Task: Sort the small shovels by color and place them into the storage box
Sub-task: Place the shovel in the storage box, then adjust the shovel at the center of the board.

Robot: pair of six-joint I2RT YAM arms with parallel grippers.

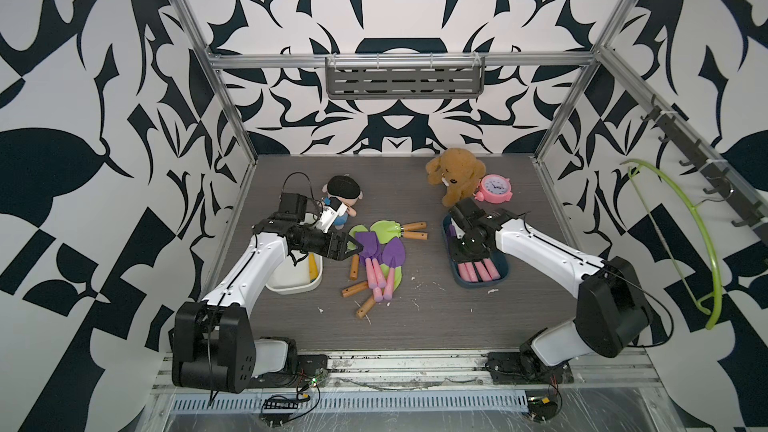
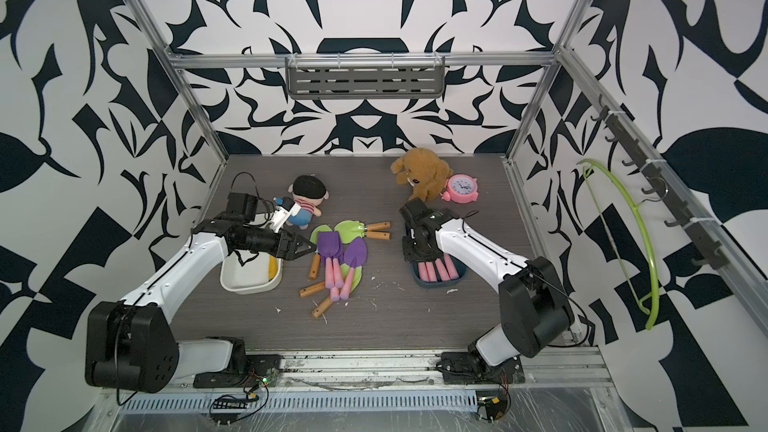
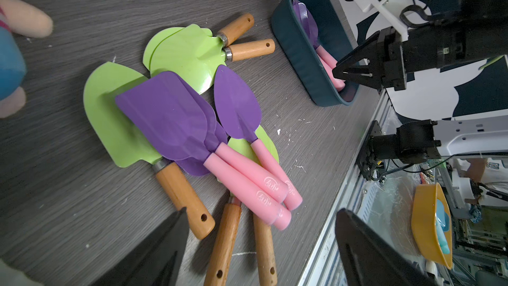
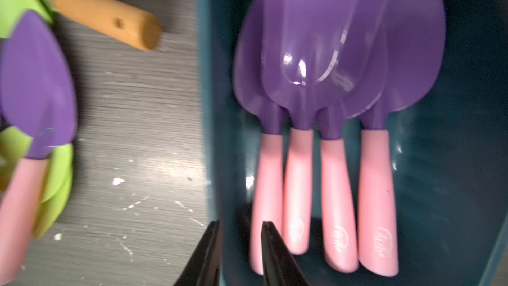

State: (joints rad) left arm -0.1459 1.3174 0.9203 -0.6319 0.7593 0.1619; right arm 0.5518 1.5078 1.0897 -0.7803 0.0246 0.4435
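Four purple shovels point(image 4: 330, 78) are seen laid side by side in the blue storage box point(image 3: 295, 50), above which the right gripper point(image 4: 240, 222) is held narrowly parted and empty. The left gripper point(image 1: 356, 247) is spread wide at the edge of the mixed pile point(image 1: 376, 261) lying on the table point(image 1: 415, 326).

**Both top views:** high above the near edge, facing steeply down on the whole surface point(image 1: 415, 326) and the patterned walls around it. **Left wrist view:** close and low, slanting across the shovel pile point(image 3: 176, 116) toward the blue box point(image 3: 291, 39). **Right wrist view:** very near, straight down into that box, with the pile's edge shared.
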